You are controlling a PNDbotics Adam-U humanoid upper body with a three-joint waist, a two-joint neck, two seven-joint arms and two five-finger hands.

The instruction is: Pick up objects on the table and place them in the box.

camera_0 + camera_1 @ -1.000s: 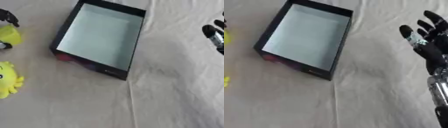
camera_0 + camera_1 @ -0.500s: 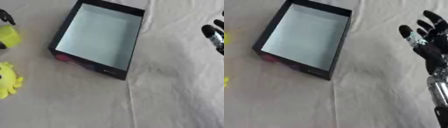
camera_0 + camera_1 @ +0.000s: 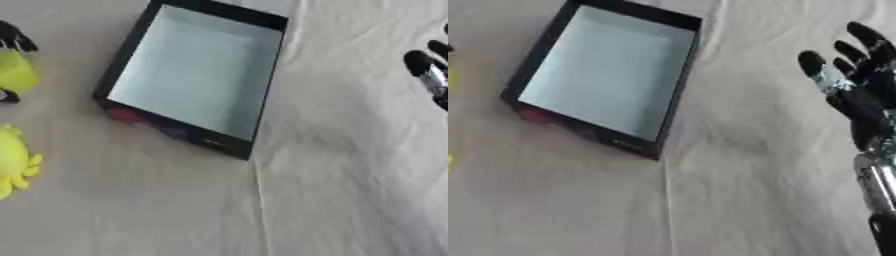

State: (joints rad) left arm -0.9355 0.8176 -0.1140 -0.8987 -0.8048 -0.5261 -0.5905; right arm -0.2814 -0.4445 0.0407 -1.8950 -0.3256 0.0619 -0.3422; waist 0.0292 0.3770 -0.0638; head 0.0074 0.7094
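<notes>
Your box sits open on the cloth-covered bench, left of centre and turned askew, its dark walls framing a pale, bare floor. Nothing lies inside it.

Your left eye view gives you the objects: a yellow thing at the far left edge, level with the box's middle, and below it a second yellow toy with small stubby legs, lying on the cloth near the box's lower left corner but apart from it. Your left hand shows there only as dark fingers above and below the upper yellow thing; they appear to be touching it, but you cannot tell whether they are closed round it. In the right eye view those 2 objects shrink to faint yellow slivers at the left edge, and the left hand is all but cut off.

The right eye view shows your right hand properly: at the right edge, well clear of the box, fingers straight and spread, pointing up, holding nothing, with the silver forearm below. The left eye view catches only its fingertips.
</notes>
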